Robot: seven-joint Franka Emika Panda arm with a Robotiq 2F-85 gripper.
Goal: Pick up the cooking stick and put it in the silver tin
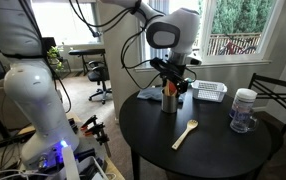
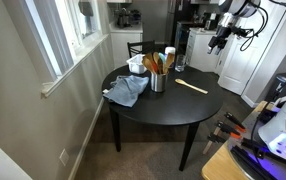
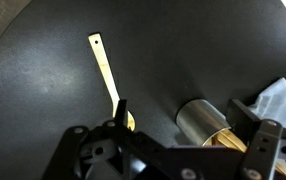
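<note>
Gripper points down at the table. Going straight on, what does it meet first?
Most likely the table top, which the wrist view shows ahead of the open gripper, with the spoon off to one side. Depth is unclear; it could miss onto table.

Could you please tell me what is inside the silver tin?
Orange-tinted utensils stand in the silver tin, sticking out above its rim. Their lower ends and the tin's bottom are hidden by its wall.

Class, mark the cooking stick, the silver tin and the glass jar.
cooking stick [image 3: 105, 66]: wrist view, middle of its handle.
silver tin [image 1: 169, 103]: in an exterior view, its side wall.
glass jar [image 1: 243, 114]: in an exterior view, its clear body.
</note>
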